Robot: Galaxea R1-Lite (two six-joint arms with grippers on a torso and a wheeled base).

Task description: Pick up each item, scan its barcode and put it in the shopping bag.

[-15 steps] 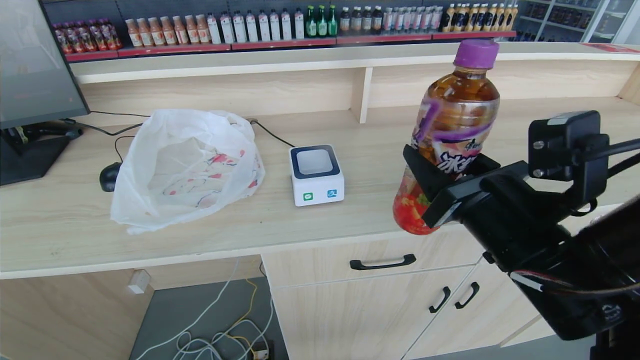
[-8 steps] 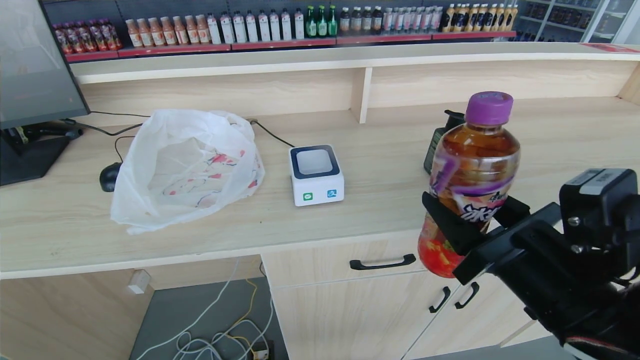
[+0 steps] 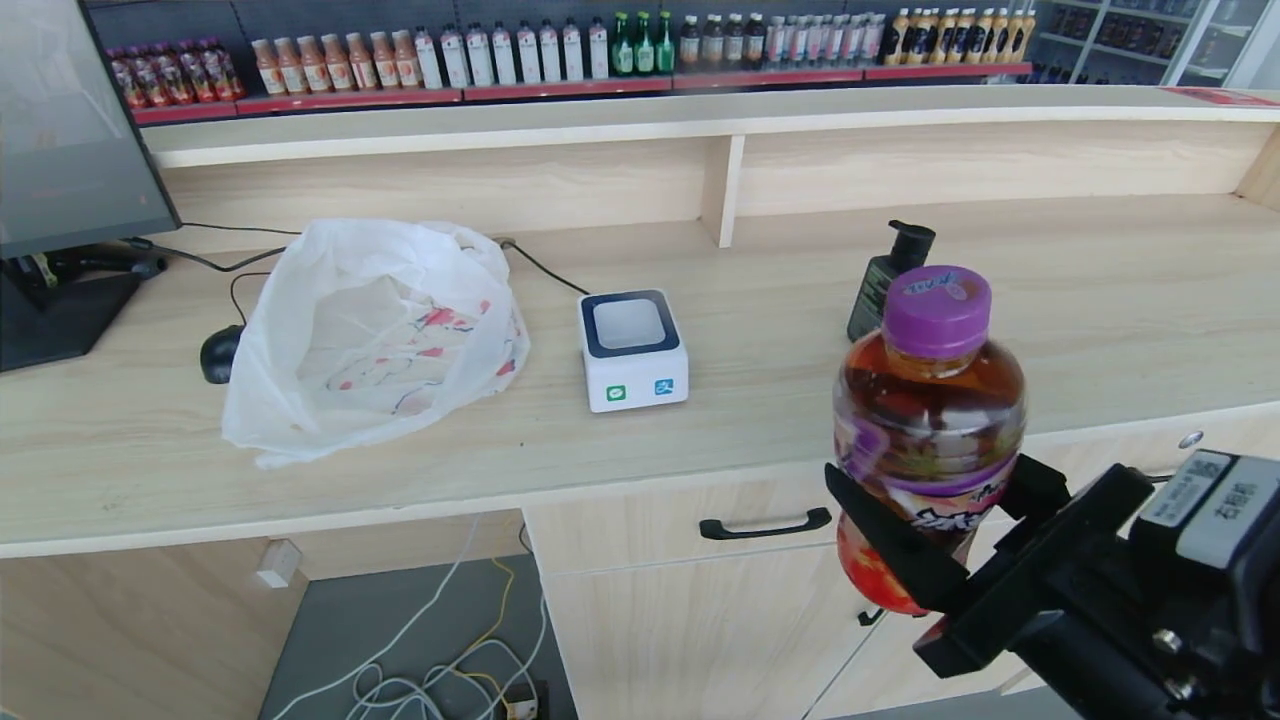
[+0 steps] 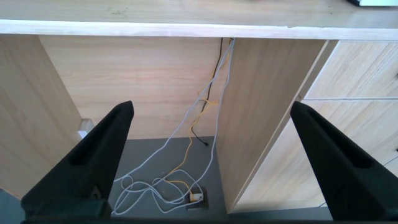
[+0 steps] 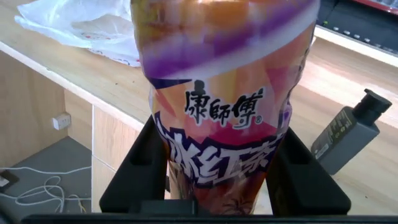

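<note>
Across the last second the shopping bag [image 3: 370, 335] on the left of the counter [image 3: 750, 420] and the scanner [image 3: 632, 350] just to its right stay put. What changes is on the right: the right gripper [image 3: 935, 510] has carried the tea bottle [image 3: 925, 400] down and back from high over the counter to a spot in front of its edge, uncovering a dark pump bottle [image 3: 885, 283] that stands behind it. Its jaws are clamped on the bottle's lower label, and the bottle is upright. That suggests the barcode is not yet read, since the bottle is now farther from the scanner window rather than over it. The left gripper [image 4: 211, 109] is held in front of the counter with its jaws spread wide and nothing between them. As for containers, the bag lies slumped with its mouth open; red print shows through, and whether anything is inside cannot be told. The tea bottle is capped in purple and nearly full of amber drink.
</note>
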